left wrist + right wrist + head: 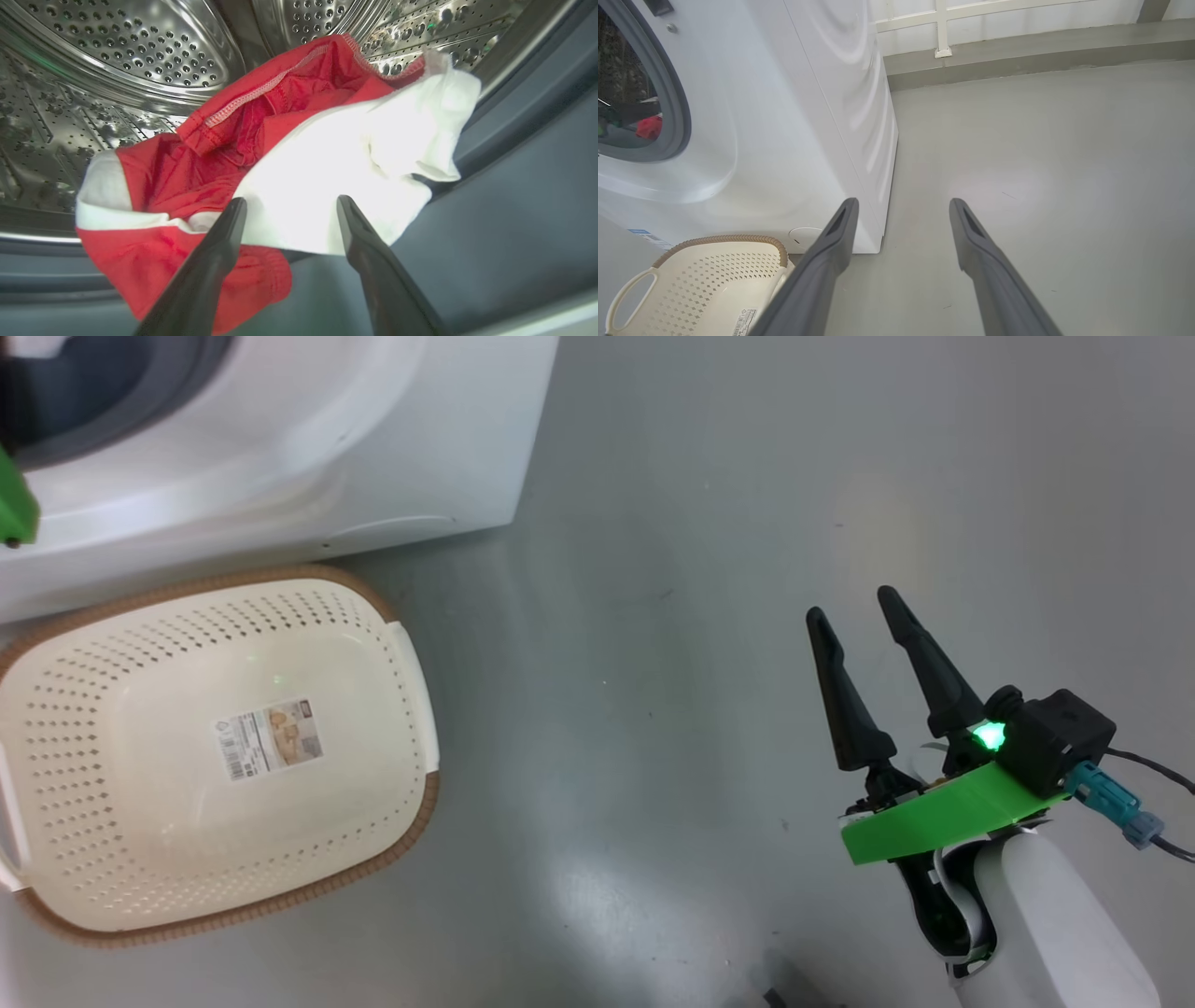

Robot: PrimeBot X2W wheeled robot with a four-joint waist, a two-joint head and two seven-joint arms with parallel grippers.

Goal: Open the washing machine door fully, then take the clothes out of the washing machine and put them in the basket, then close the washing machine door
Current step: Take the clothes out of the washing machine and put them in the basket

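Note:
In the left wrist view my left gripper [290, 201] is inside the steel drum [140, 42] of the washing machine [280, 439], open. Its two fingertips frame the white panel of the red and white clothes [196, 168], which lie bunched at the drum's front on the grey gasket [514, 186]. Whether the tips touch the fabric is unclear. The cream basket [93, 709] stands empty on the floor before the machine. My right gripper [851, 604] hangs open over bare floor, right of the machine [794, 140] and the basket [714, 270]. The washing machine door is out of view.
Grey floor [653, 616] stretches to the right of the machine and basket. A low kerb and white railing [942, 28] bound it at the back. A bit of red cloth [649, 127] shows through the machine's round opening in the right wrist view.

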